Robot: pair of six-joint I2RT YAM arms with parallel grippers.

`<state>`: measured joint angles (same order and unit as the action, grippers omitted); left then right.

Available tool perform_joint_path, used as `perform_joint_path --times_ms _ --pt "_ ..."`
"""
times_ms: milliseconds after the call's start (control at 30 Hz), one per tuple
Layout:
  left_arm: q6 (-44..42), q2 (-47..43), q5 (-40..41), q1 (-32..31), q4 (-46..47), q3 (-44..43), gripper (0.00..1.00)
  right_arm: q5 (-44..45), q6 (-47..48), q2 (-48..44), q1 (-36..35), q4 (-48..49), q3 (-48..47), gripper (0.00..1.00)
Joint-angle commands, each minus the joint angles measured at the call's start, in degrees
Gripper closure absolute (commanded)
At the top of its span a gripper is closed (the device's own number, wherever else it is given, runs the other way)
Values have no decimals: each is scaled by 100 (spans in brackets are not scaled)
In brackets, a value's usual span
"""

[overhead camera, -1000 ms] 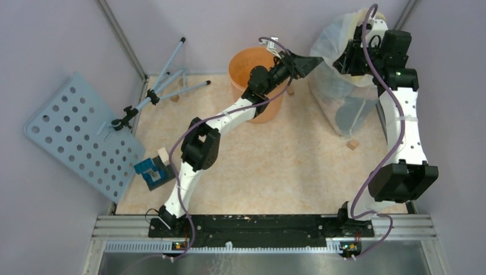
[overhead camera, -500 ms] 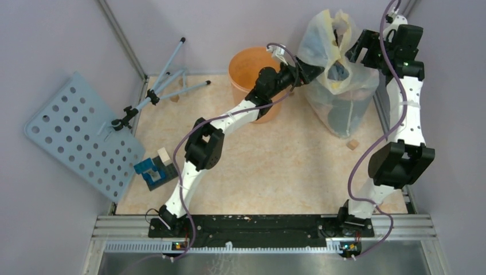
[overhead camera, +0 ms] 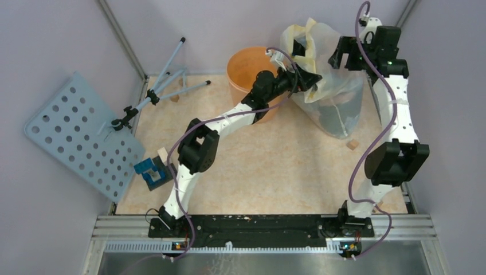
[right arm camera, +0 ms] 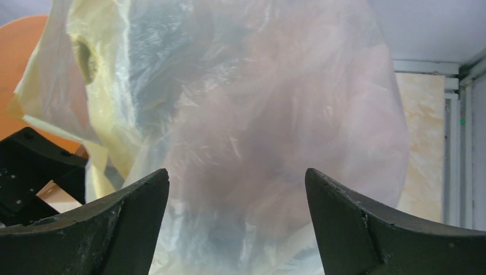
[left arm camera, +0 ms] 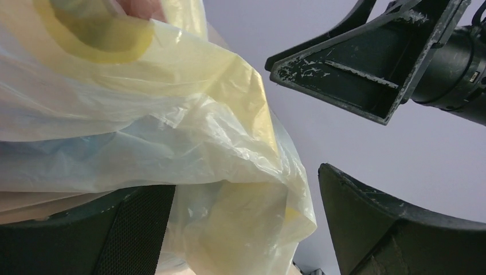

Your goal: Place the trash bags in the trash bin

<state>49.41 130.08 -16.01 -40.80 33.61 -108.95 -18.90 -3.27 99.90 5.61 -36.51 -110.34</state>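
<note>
1. Twice finding spread claws, both right of the upright orange trash bin (overhead camera: pixel 239 69).
2. Seeing the left gripper (overhead camera: pixel 314 80) gaping just beside the bin's right rim, pinching nothing, with yellowish film of the translucent stuffed bag (overhead camera: pixel 321 43) draping between its fingers (left arm camera: pixel 86 240).
3. Seeing the right gripper (overhead camera: pixel 337 57) gaping farther right of the bin, facing that bag's top, clamping nothing.
4. Noticing that bag leaning toward the bin.
5. Making out something dark, maybe the black trash bag (overhead camera: pixel 338 114), through the stuffed bag's lower wall, right of the bin; not managing to tell more.
</note>
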Motion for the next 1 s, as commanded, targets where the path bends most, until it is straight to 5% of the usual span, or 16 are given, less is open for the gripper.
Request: perform_joint_path --times_ms 0,367,533,733,967 --pt "-48 -428 -67 86 76 439 1 175 526 -257 -294 28 -187 17" --pt "-820 -1833 623 105 -302 2429 11 1364 457 274 -1505 112 -856 17" --pt "-1070 -2227 771 123 -556 2885 39 1602 448 560 -1957 234 -1084 15" --pt "-1144 -2568 1026 192 -599 3381 98 2466 594 1120 -2535 -28 -1602 14" --pt "-1227 -2863 896 258 -494 3710 100 3365 530 1360 -2655 10 -1718 20"
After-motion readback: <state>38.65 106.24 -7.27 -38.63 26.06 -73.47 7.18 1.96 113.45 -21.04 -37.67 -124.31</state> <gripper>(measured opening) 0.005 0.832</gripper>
